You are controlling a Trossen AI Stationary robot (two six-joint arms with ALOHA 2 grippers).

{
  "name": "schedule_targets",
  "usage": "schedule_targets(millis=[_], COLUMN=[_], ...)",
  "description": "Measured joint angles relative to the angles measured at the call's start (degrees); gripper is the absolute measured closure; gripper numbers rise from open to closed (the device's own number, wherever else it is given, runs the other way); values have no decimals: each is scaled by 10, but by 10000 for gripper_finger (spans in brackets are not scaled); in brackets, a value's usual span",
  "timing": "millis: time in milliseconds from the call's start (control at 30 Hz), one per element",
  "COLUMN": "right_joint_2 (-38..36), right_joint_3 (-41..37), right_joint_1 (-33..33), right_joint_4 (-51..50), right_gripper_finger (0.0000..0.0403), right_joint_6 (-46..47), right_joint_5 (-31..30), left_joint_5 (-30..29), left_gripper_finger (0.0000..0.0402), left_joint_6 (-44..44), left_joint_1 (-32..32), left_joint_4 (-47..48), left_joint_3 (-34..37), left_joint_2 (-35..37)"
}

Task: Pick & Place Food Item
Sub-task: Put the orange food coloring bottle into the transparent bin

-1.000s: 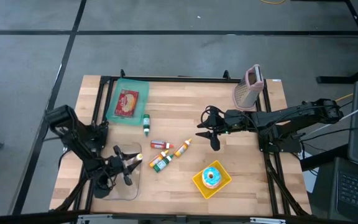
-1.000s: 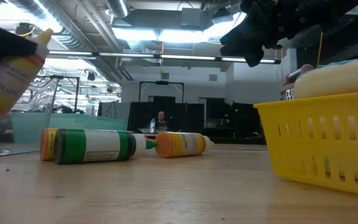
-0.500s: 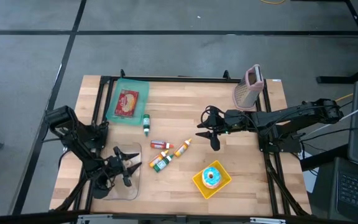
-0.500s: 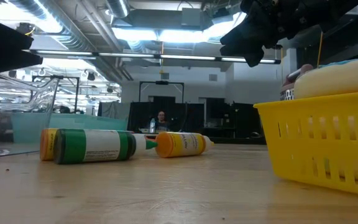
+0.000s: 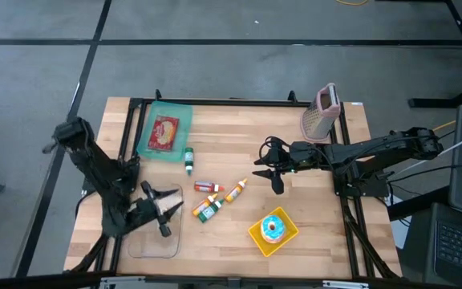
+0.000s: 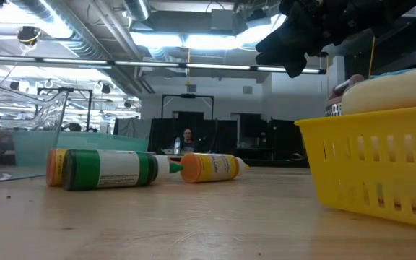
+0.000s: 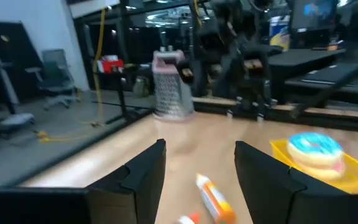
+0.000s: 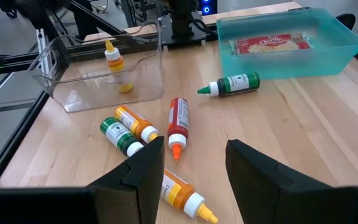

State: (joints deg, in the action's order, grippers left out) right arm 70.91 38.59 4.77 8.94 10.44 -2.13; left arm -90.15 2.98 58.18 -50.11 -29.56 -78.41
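A yellow-capped sauce bottle (image 8: 112, 55) sits inside the clear container (image 8: 98, 74), which stands at the table's near left (image 5: 155, 237). My left gripper (image 5: 171, 213) hangs open above that container, level and pointing toward the right edge, with nothing between its fingers (image 7: 197, 149). My right gripper (image 5: 271, 167) waits open over the middle of the table, also empty (image 8: 191, 149). Several sauce bottles lie on their sides on the wood: green-capped (image 5: 189, 160), red (image 5: 207, 187), orange (image 5: 235, 190), and a green and orange pair (image 5: 208, 209).
A teal bin (image 5: 165, 132) with a red packet sits far left. A yellow basket (image 5: 273, 230) with a frosted donut stands near right. A grater (image 5: 321, 112) stands at the far right. Bare wood lies between the bottles and the grater.
My left gripper has let go of the yellow bottle, opened wider and risen straight up above the clear container. The bottle, held tilted in the air a second ago, now sits inside the container.
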Motion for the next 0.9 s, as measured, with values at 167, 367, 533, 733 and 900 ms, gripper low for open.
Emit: schedule_targets(millis=[167, 367, 533, 733, 900], right_joint_2=[0, 0, 0, 0, 0], right_joint_3=[0, 0, 0, 0, 0], right_joint_1=[0, 0, 0, 0, 0], right_joint_4=[0, 0, 6, 9, 9], right_gripper_finger=[234, 234, 234, 234, 234], right_joint_6=[0, 0, 0, 0, -4], right_joint_5=[0, 0, 0, 0, 0], left_joint_5=[30, 79, 239, 450, 651], left_gripper_finger=[220, 233, 254, 281, 284], left_joint_6=[172, 276, 102, -129, -94], left_joint_1=[-40, -102, -170, -329, -433], left_joint_4=[-4, 41, 307, 656, 692], left_joint_3=[-40, -74, -116, -205, -265], left_joint_2=[91, 152, 180, 113, 33])
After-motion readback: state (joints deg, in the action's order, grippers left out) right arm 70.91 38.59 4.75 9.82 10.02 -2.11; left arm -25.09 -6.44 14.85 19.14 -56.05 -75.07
